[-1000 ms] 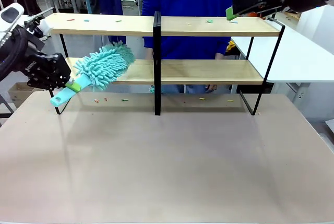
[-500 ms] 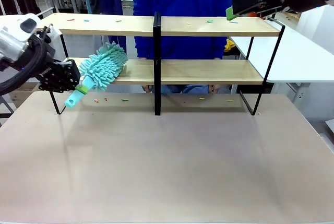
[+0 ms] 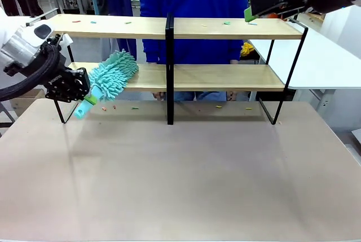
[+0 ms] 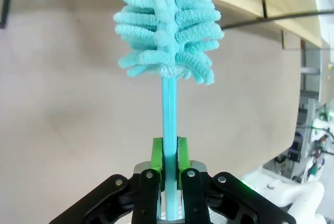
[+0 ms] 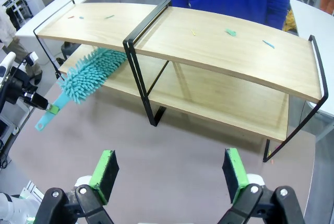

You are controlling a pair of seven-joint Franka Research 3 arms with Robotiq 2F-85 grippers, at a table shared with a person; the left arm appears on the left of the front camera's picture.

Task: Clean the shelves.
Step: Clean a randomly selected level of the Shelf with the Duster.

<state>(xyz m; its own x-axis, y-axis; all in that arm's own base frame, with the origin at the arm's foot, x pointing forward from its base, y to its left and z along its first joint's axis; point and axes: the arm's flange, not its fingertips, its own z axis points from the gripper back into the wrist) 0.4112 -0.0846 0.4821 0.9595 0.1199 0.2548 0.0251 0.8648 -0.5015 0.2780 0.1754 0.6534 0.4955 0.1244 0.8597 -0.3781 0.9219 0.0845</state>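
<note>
Left fingers (image 4: 157, 157) pinch the duster (image 4: 166, 31) handle, right fingers (image 5: 104, 174) spread; I'd press the head beyond my left fingers flat along the shelves (image 3: 225, 77).

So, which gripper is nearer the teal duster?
Left. The left gripper is shut on the duster's handle at the shelves' left end; the right gripper hangs open up by their right end.

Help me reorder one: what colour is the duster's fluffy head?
The duster head is turquoise, like its handle; clearest in the left wrist view.
</note>
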